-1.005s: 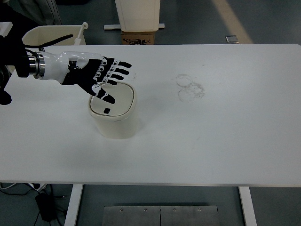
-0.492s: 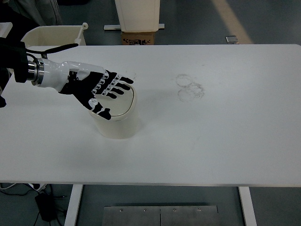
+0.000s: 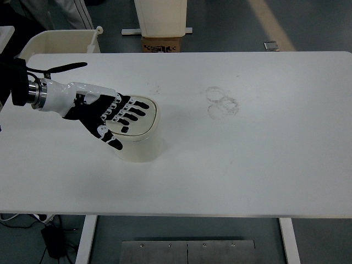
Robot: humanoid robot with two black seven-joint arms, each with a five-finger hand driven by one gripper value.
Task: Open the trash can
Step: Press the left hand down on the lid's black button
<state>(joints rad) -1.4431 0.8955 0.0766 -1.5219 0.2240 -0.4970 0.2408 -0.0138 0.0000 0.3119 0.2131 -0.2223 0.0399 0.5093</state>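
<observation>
A small cream trash can (image 3: 144,144) stands left of the table's middle, its flat lid (image 3: 146,124) down. My left hand (image 3: 113,114) comes in from the left edge and lies flat over the lid, fingers spread and stretched across it, thumb hanging past the can's near-left side. It grasps nothing. Part of the lid is hidden under the palm and fingers, but its dark press mark shows. I cannot tell whether the palm presses on the lid. The right arm does not show.
The white table (image 3: 247,165) carries faint ring stains (image 3: 222,102) right of centre. Beyond the far edge stand a cream bin (image 3: 60,41) at the left, a tall white unit (image 3: 160,16) and a cardboard box (image 3: 163,44).
My left hand has dropped and slid toward me, from hovering behind the can's far-left rim to lying over the lid. The can has not moved.
</observation>
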